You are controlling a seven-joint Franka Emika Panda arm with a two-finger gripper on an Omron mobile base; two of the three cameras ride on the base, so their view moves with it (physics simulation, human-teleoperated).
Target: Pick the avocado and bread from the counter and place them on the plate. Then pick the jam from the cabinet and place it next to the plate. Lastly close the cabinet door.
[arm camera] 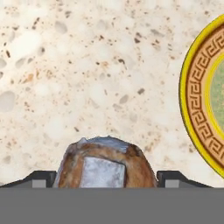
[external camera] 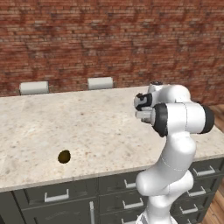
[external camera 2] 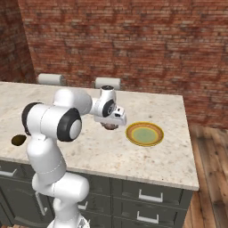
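Note:
The bread, a brown lumpy piece, is held above the beige counter between my two fingertips. My gripper points down over it and is closed on it, with the tips against its flanks. From the right base view the bread is a dark lump under the gripper, just left of the round yellow plate. The plate's rim also curves in at the right of the hand view, and nothing lies on it. The dark avocado rests far to the left near the counter's front edge.
Two light-grey seat backs stand behind the counter against the brick wall. Dark drawers with silver handles run below the front edge. The counter ends at the right over a wooden floor.

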